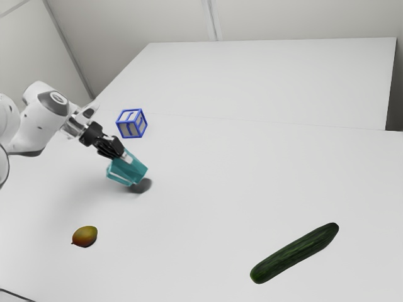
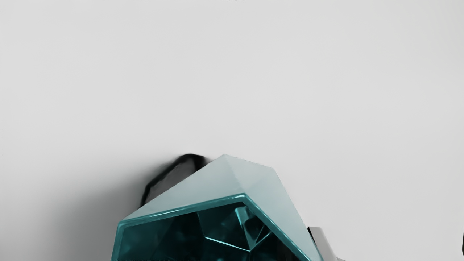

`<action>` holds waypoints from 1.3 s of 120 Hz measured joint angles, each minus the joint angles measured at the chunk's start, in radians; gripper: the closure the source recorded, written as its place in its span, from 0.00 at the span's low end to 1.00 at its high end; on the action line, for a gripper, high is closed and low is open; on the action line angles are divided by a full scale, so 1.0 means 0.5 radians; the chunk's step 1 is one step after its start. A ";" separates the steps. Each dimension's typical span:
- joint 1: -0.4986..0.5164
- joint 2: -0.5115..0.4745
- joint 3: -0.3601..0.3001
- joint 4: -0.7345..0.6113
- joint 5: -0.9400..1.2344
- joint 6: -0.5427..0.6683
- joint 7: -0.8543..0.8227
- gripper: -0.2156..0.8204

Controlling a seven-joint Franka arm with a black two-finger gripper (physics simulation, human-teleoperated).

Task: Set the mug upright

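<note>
1. On the white table (image 1: 208, 189), counted one cucumber (image 1: 295, 253), one mango (image 1: 85, 236), one blue-edged block (image 1: 131, 124).
2. Clamped one teal mug (image 1: 132, 172), tilted, in one black gripper (image 1: 126, 158).
3. Held it near the block, mouth gripper-ward.

The mug (image 2: 217, 181) looks glassy and glossy, the bench (image 1: 208, 207) smooth and matt; near five o'clock in the exterior view, the cucumber (image 1: 294, 253) looks faintly shiny.

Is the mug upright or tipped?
Tipped: the mug leans at a slant in the exterior view, and the wrist view looks into its open mouth.
</note>
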 joint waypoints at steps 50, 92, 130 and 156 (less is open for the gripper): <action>-0.409 -0.180 0.068 -0.196 0.724 0.535 -0.287 0.96; -0.667 -0.253 0.167 -0.361 1.130 0.899 -0.612 0.96; -0.735 -0.237 0.183 -0.399 1.428 1.055 -0.819 0.96; -0.735 -0.189 0.182 -0.396 1.479 1.081 -0.916 0.96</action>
